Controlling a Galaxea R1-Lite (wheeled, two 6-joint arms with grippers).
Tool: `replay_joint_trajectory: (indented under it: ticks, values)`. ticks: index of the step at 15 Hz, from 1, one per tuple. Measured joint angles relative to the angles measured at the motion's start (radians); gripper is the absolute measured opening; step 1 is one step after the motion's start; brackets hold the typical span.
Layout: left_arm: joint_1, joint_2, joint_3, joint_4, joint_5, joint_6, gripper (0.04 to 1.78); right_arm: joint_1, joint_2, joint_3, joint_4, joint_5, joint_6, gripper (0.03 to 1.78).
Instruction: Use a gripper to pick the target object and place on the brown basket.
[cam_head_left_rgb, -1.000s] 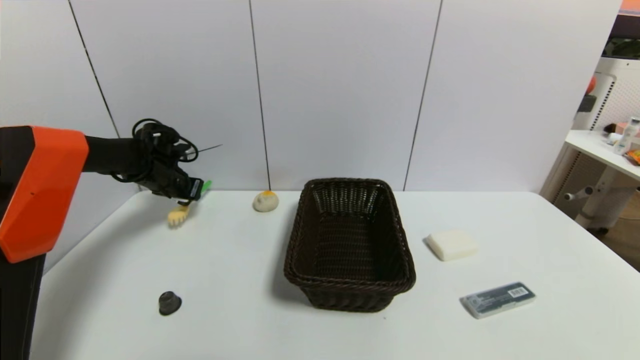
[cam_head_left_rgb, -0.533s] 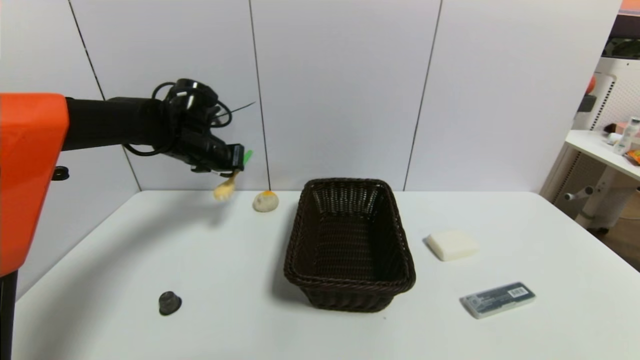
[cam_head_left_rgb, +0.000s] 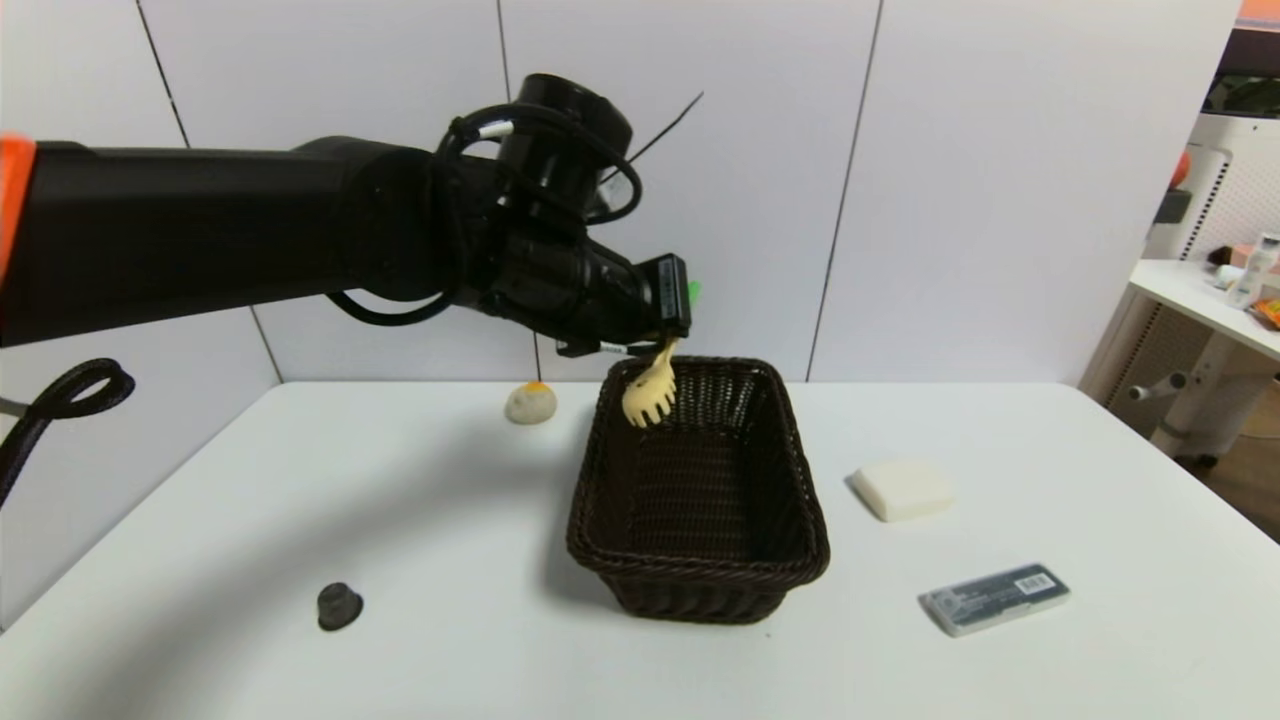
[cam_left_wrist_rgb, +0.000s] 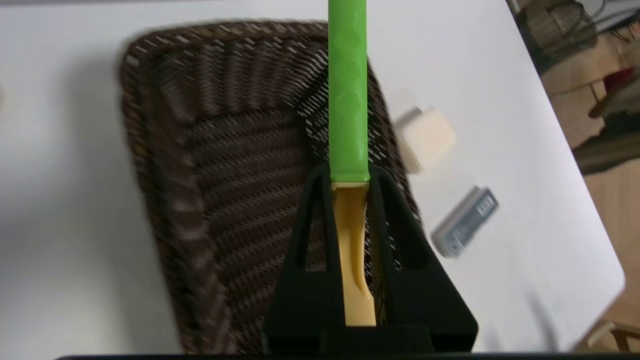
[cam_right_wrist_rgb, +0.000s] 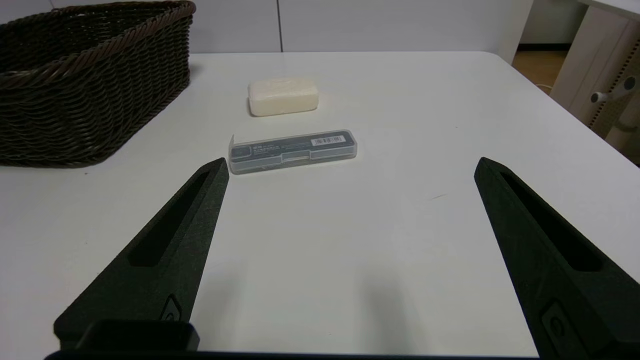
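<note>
The toy pasta spoon (cam_head_left_rgb: 650, 388) is up in the air, held by the left gripper (cam_head_left_rgb: 672, 312). Its two black fingers (cam_left_wrist_rgb: 387, 235) are squeezed tight on the spoon's neck, right where the green handle (cam_left_wrist_rgb: 348, 95) meets the yellow part. The spoon hangs almost straight up and down. Its yellow pronged head points down at 6 o'clock from the gripper, and the green tip pokes out past the fingers at about 1 o'clock. The brown basket (cam_head_left_rgb: 590, 470) sits right under it on the white table (cam_head_left_rgb: 400, 500). The spoon head hangs over the far end of the basket, close to the far left corner of the rim, and does not touch the weave. I think the spoon only has to go down or be let go, and it should drop inside. A little more toward the basket's middle would be safer. Near the basket are a beige lump (cam_head_left_rgb: 531, 402) at 10 o'clock, a white block (cam_head_left_rgb: 903, 489) at 3 o'clock, a clear case (cam_head_left_rgb: 995, 598) at 4 o'clock and a small dark cup (cam_head_left_rgb: 339, 605) at 8 o'clock. The right gripper (cam_right_wrist_rgb: 350, 240) waits low over the table with its fingers spread wide and nothing in them.
</note>
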Motion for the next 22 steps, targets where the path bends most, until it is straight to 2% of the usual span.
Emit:
replay_joint_trajectory:
  ticks: [3, 6, 8, 11, 14, 17, 22]
  values:
    - [-0.054, 0.015, 0.029, -0.03, 0.003, 0.0, 0.21, 0.0, 0.0, 0.0, 0.0, 0.0, 0.0, 1.7]
    - [-0.073, 0.04, 0.034, -0.054, 0.002, 0.006, 0.69, 0.0, 0.0, 0.0, 0.0, 0.0, 0.0, 1.7]
    - [-0.074, 0.046, 0.041, -0.053, 0.002, 0.008, 0.91, 0.0, 0.0, 0.0, 0.0, 0.0, 0.0, 1.7]
    - [-0.073, 0.043, 0.062, -0.057, 0.01, 0.009, 1.16, 0.001, 0.0, 0.0, 0.0, 0.0, 0.0, 1.7]
    - [-0.059, -0.001, 0.1, -0.058, 0.011, 0.05, 1.34, 0.001, 0.0, 0.0, 0.0, 0.0, 0.0, 1.7]
    - [0.001, -0.136, 0.244, -0.056, 0.009, 0.19, 1.45, 0.0, 0.0, 0.0, 0.0, 0.0, 0.0, 1.7]
    - [0.16, -0.517, 0.661, -0.077, 0.009, 0.44, 1.57, 0.0, 0.0, 0.0, 0.0, 0.0, 0.0, 1.7]
